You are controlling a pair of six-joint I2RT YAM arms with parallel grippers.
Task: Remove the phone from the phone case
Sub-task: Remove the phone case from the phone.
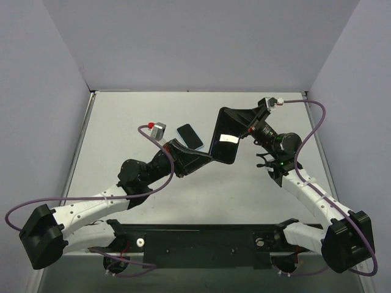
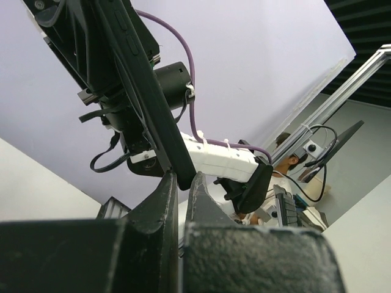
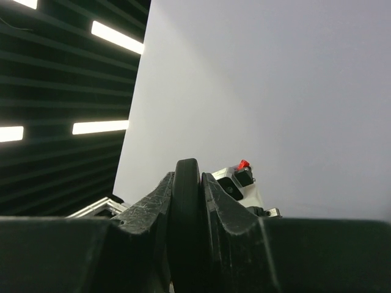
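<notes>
A black phone case point(image 1: 225, 131) with a small white light reflection hangs tilted above the table's middle, held between both grippers. My left gripper point(image 1: 208, 160) is shut on its lower left edge; in the left wrist view the case point(image 2: 137, 79) rises from between the fingertips point(image 2: 166, 186). My right gripper point(image 1: 249, 126) is shut on its upper right edge; in the right wrist view the rounded black edge point(image 3: 186, 201) sits clamped between the fingers point(image 3: 223, 201). A dark, glossy phone point(image 1: 190, 135) lies flat on the table just left of the case. I cannot tell what is inside the case.
The grey table point(image 1: 153, 110) is walled by pale panels at the back and sides. A black rail point(image 1: 201, 241) runs along the near edge between the arm bases. Purple cables loop off both arms. The right arm's white link point(image 2: 214, 159) shows in the left wrist view.
</notes>
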